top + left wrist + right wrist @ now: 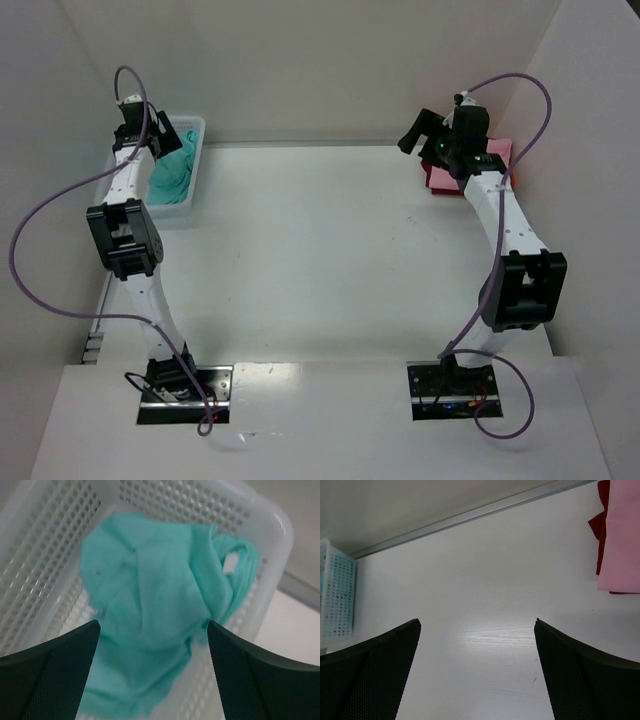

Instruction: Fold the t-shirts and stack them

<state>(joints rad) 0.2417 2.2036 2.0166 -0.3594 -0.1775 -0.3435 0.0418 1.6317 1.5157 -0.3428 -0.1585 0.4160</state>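
Teal shirt [150, 610] lies crumpled in the white basket [45, 555] at the desk's [480, 580] far left. The pink shirt [622, 535] sits folded on the red shirt [600, 525] at the far right. The left jaws hang wide and empty just above the teal cloth; the right jaws, equally wide, hold nothing beside the stack. Fetching the shirt seems the step in hand. Next, the left jaws must drop, pinch a raised fold and lift it clear.

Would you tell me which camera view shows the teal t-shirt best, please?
The left wrist view: the teal t-shirt fills it, crumpled inside the mesh basket. The top external view shows it small, partly behind the left arm. The right wrist view shows the basket's side with just a sliver of teal.
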